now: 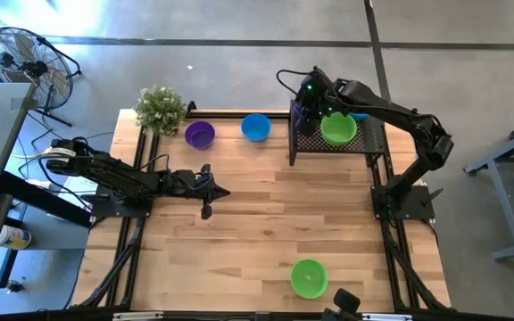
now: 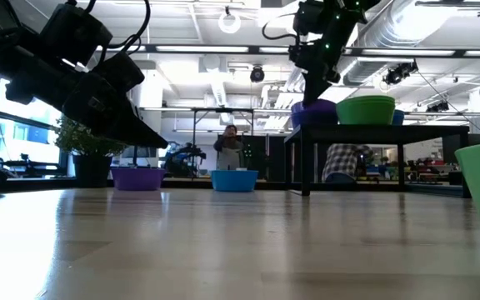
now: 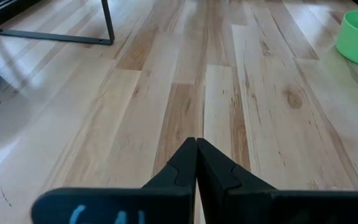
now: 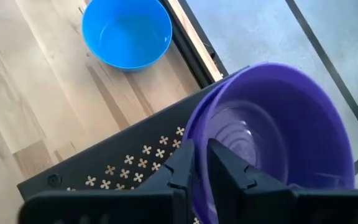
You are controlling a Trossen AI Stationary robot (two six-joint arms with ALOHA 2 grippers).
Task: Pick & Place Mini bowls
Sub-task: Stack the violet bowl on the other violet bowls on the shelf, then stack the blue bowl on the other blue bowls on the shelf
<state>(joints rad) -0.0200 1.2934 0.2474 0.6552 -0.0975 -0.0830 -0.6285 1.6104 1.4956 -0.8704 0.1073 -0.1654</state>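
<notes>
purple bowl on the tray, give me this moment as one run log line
right tool | astride purple bowl rim, on black tray | left tool shut, idle over table

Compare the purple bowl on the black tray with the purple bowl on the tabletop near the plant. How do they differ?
The purple bowl on the tray sits raised on the black mesh tray; the purple bowl on the table rests on the wood. The tray bowl has the right gripper at its rim, jaws slightly parted; the table bowl stands free. The tray bowl is beside a green bowl, the other beside the plant. Both are upright and the same colour.
</notes>
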